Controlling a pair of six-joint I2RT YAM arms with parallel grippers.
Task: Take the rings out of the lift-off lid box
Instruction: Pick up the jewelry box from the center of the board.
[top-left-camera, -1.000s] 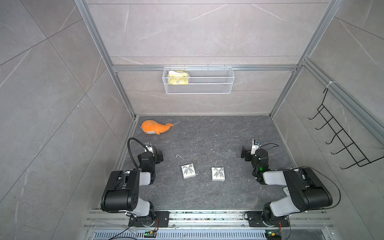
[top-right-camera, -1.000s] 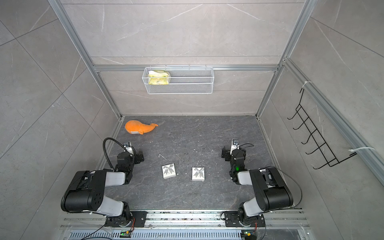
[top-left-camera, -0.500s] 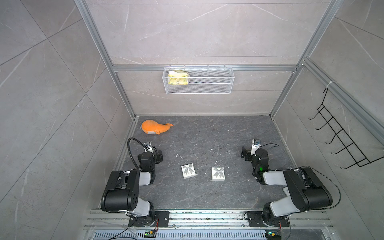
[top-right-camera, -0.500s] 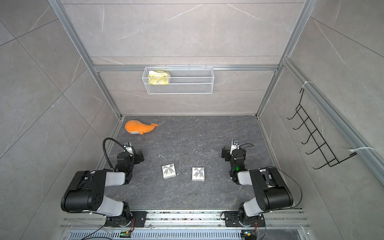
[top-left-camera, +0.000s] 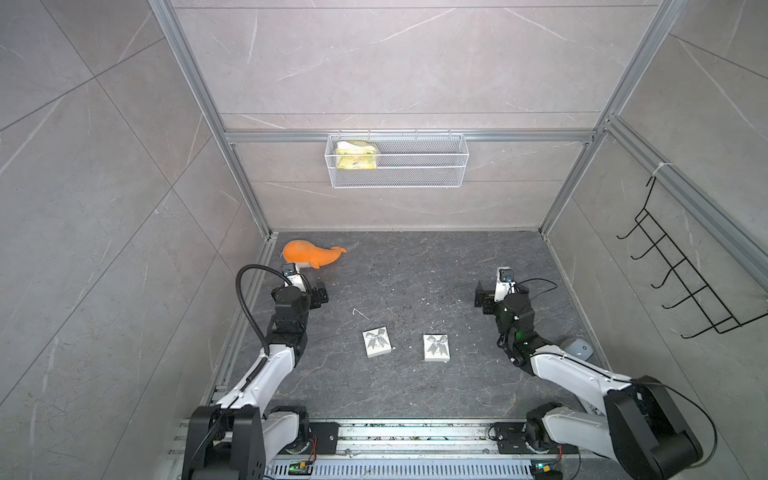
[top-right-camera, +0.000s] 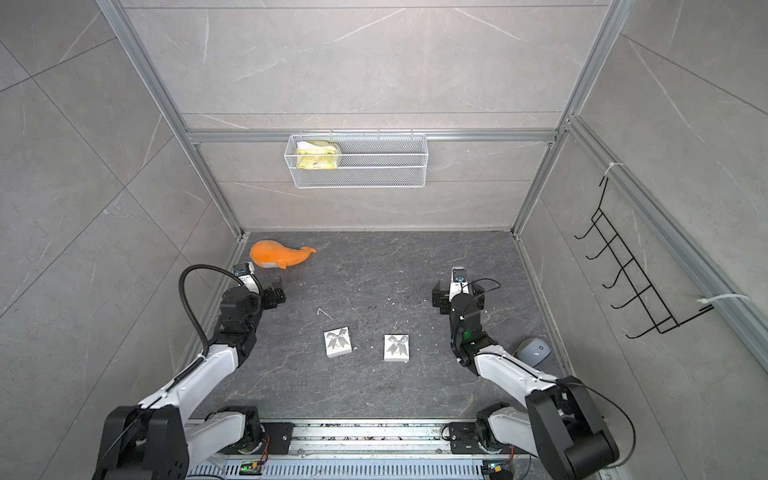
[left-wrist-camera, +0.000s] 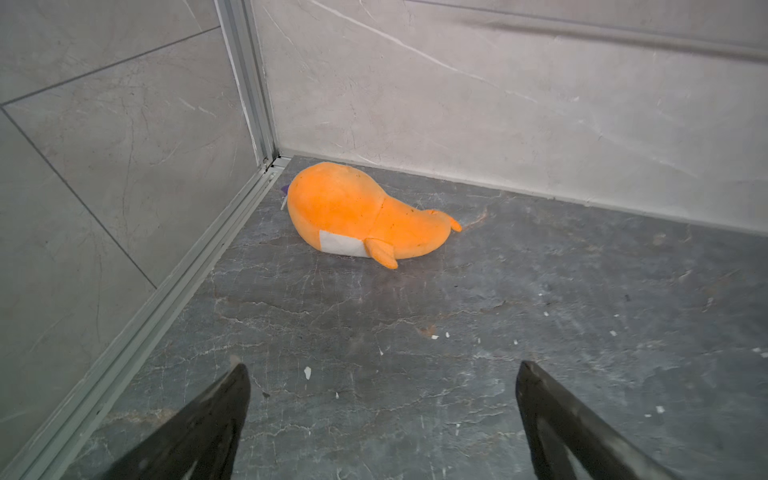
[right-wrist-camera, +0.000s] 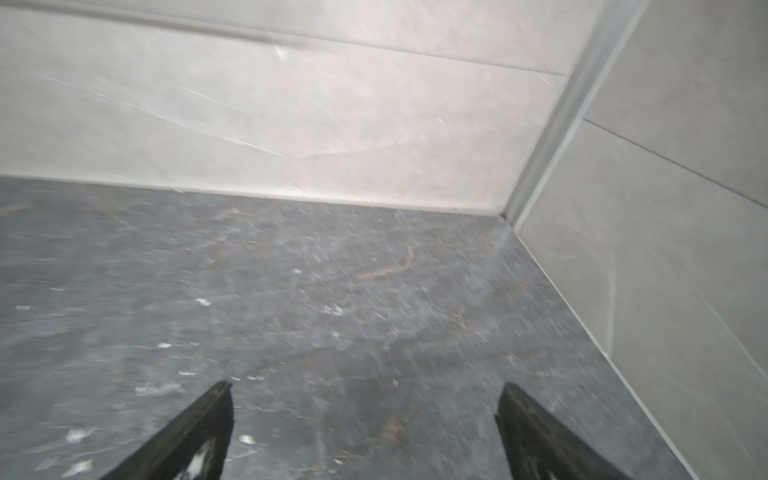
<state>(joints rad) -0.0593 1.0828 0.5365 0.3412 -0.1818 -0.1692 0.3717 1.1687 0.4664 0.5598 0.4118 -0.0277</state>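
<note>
— Where do our grippers stand?
— Our left gripper (left-wrist-camera: 382, 370) is spread wide and empty, facing the orange plush whale (left-wrist-camera: 365, 216) in the far left corner. Our right gripper (right-wrist-camera: 365, 388) is equally wide, holding nothing, above the grey floor (right-wrist-camera: 332, 291).
— And the rings?
— Hidden from us. The left white box (top-left-camera: 377, 342) and right white box (top-left-camera: 436, 347) sit closed, near centre between our arms; we cannot tell which holds them.

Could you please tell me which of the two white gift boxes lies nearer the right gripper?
The right-hand gift box, lying nearly square to the table; the left-hand gift box, turned slightly askew, sits farther from the right gripper.
</note>
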